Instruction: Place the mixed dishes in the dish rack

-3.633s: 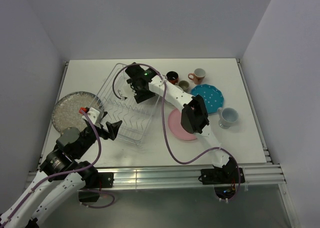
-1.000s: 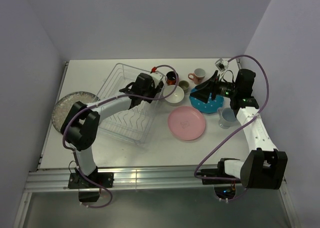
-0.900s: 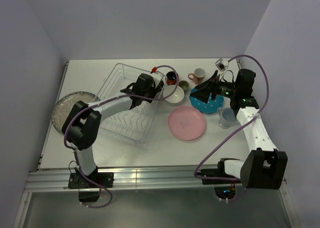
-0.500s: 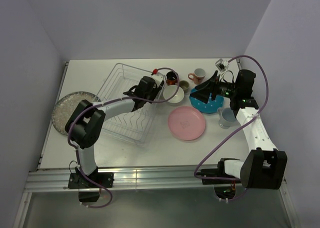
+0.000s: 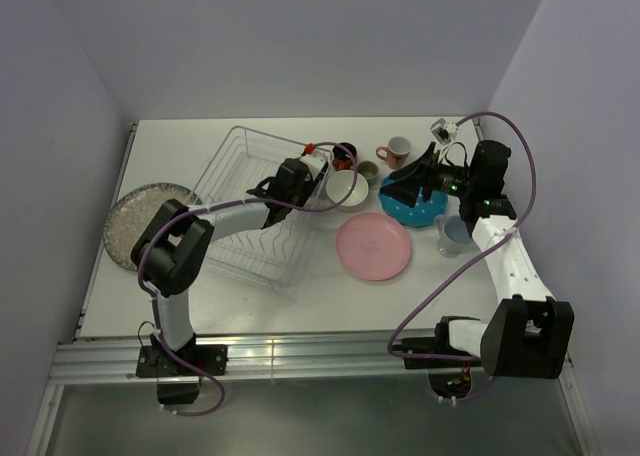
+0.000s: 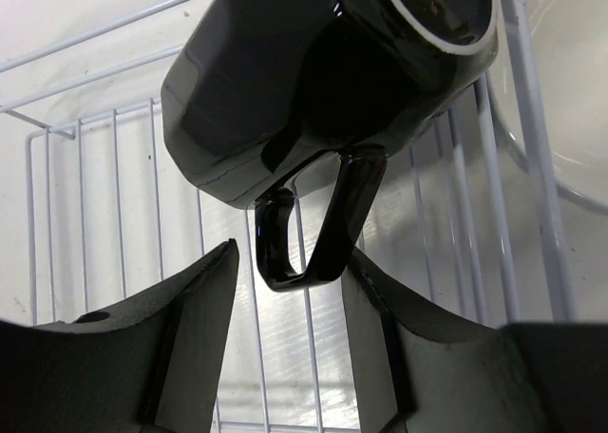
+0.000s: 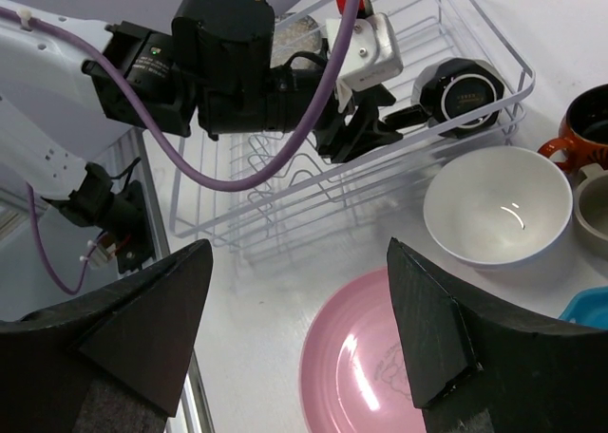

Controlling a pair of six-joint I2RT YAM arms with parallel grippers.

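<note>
While left hand (image 6: 290, 257) brackets mug handle (image 6: 332, 210), agape

A wire dish rack (image 5: 245, 261) sits left of centre on the white table (image 5: 300, 306). The left gripper (image 5: 306, 176) reaches over the rack's upper right corner; its jaws cannot be made out from here. Just right of the rack stands a white bowl (image 5: 347, 188), with a pink plate (image 5: 373, 246) below it. A dark-red mug (image 5: 345, 154), a beige mug (image 5: 368, 171) and a pink mug (image 5: 398, 152) line up above. The right gripper (image 5: 396, 190) hangs over a teal dotted plate (image 5: 422, 213), beside a pale blue mug (image 5: 452, 234). A grey speckled plate (image 5: 130, 221) lies at the far left.
</note>
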